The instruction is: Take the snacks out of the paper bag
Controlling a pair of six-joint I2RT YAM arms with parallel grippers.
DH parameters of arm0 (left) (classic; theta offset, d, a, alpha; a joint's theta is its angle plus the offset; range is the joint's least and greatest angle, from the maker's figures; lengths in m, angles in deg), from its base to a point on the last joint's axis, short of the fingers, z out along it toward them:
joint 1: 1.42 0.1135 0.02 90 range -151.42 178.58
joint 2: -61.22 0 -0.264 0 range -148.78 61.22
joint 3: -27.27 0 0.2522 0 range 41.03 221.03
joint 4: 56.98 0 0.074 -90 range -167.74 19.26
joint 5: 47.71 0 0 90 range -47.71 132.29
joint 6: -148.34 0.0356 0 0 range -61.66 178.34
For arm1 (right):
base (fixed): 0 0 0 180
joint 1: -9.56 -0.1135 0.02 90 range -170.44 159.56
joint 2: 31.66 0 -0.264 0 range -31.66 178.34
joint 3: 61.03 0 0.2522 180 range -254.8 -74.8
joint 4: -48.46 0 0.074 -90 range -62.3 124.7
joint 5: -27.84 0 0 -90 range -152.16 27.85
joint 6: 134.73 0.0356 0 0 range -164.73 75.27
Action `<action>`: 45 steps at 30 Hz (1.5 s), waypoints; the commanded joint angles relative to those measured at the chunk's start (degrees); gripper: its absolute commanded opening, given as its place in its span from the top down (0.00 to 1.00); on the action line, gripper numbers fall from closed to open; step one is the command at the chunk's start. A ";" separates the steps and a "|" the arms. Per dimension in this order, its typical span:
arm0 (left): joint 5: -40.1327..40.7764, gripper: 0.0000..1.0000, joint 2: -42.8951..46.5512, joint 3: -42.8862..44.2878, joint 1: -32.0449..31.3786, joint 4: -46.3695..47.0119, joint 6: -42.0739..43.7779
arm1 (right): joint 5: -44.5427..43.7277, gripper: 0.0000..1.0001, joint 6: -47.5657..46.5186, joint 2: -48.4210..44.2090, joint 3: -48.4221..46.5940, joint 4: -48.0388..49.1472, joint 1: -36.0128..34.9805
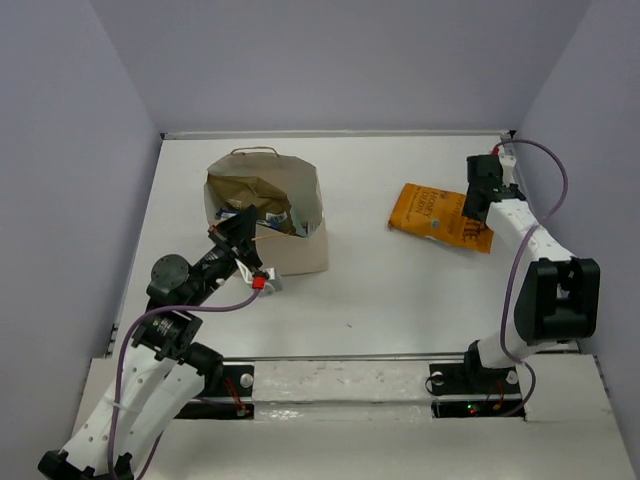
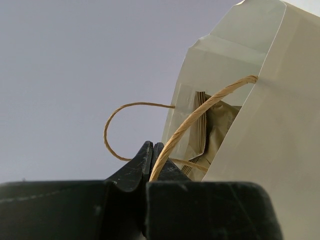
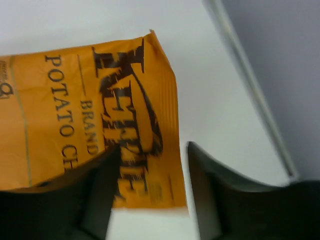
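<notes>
1. We see a plain white desk [image 1: 400,290] forming the floor of the enclosure.
2. A grey back wall [image 1: 340,60], a left wall [image 1: 60,180] and a right wall [image 1: 600,100] close it in.
3. A pale rail [image 1: 340,357] runs along the desk's near edge.
4. In the right wrist view, a thin edge strip [image 3: 250,85] separates desk from wall.

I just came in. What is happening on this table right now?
The left gripper is shut on a cord handle of the paper bag, which stands on the table. The orange chip bag lies flat outside it, on the right side, and the right gripper is open over its corner. Something bluish shows inside the paper bag, so the job looks unfinished.
</notes>
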 commanded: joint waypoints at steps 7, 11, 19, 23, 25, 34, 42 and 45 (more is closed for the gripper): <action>0.56 1.00 1.90 -1.17 -0.15 2.56 -0.66 | 4.86 0.00 -0.67 -2.94 -8.83 -6.14 -1.82; 0.92 1.00 3.57 -1.43 -0.24 1.77 -0.92 | 11.31 0.00 -12.61 -10.59 -18.23 0.00 -18.00; 3.55 1.00 5.94 -1.96 -0.24 0.10 -2.07 | 49.29 0.15 -19.31 -3.34 -34.38 4.78 -40.61; 3.82 1.00 6.30 -1.96 -0.24 -0.16 -2.16 | 49.59 0.27 -22.65 6.16 -42.84 -2.09 -45.80; 3.82 1.00 6.12 -2.05 -0.24 -0.25 -1.98 | 47.92 0.27 -23.45 8.38 -44.97 -2.80 -46.42; 3.29 1.00 5.42 -2.05 -0.24 -0.16 -1.72 | 43.45 0.20 -24.06 20.42 -52.97 -3.86 -47.74; 3.38 1.00 5.68 -2.31 -0.24 -0.16 -1.54 | 41.76 0.60 -24.33 24.99 -53.40 -3.94 -49.49; 3.55 1.00 5.68 -2.31 -0.24 -0.16 -1.63 | 41.33 0.99 -23.89 24.82 -56.47 -3.51 -49.50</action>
